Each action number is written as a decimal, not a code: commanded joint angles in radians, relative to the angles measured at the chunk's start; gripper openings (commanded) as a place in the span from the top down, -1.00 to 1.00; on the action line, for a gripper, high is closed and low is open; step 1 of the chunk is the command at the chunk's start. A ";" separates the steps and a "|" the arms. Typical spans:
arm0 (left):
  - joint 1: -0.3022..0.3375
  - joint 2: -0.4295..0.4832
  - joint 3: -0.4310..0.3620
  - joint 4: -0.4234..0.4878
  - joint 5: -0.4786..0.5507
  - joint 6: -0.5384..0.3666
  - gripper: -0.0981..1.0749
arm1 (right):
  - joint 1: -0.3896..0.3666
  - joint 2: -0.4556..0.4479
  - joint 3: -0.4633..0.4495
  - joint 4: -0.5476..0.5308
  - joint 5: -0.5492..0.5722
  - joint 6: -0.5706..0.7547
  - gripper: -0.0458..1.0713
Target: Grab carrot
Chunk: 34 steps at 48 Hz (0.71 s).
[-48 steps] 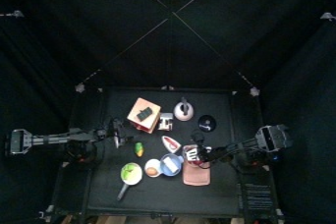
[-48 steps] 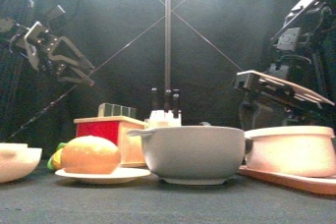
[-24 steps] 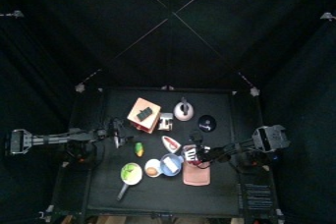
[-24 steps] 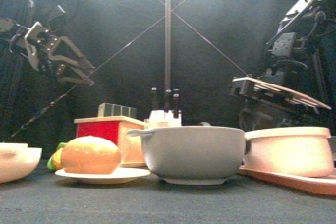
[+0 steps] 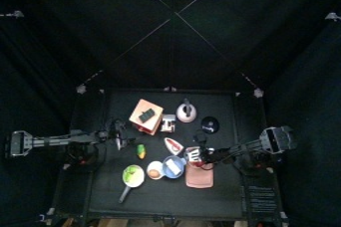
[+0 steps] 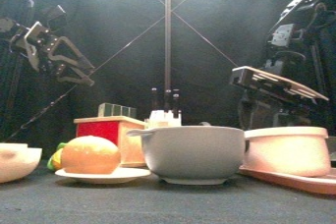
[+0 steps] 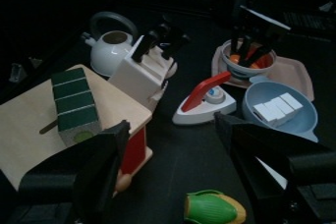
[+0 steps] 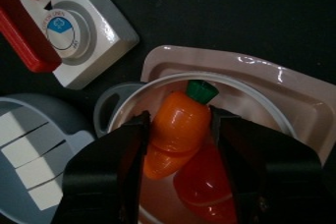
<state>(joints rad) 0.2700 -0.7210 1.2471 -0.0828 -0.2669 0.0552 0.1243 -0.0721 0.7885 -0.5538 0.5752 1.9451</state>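
The carrot (image 8: 175, 135) is a stubby orange piece with a green top. It stands between the jaws of my right gripper (image 8: 182, 141), which are drawn in against its sides, over a bowl (image 8: 121, 110) on the pink tray (image 8: 282, 90). A red piece lies in the bowl under it. In the top view my right gripper (image 5: 202, 155) is over the pink tray (image 5: 200, 181) at the front right. My left gripper (image 5: 114, 134) hangs open and empty at the table's left, high in the front view (image 6: 53, 51).
A red-and-white wedge (image 8: 59, 31) and a blue bowl of white cubes (image 7: 276, 105) lie beside the tray. A kettle (image 7: 112, 41) stands at the back, and a wooden board (image 7: 73, 105) and a yellow-green piece (image 7: 210, 208) lie nearer the left arm. A grey bowl (image 6: 195, 152) stands at the front.
In the front view my right gripper has barely moved. The left arm has not moved.
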 commanded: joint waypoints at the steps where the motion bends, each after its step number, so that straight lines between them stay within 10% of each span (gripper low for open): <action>1: -0.003 0.000 -0.012 0.000 -0.005 0.002 -0.90 | 0.000 -0.048 -0.015 -0.005 0.026 -0.003 -0.32; 34: -0.002 0.000 -0.014 0.000 -0.005 0.002 -0.90 | 0.002 -0.087 -0.014 -0.020 0.040 -0.003 -0.32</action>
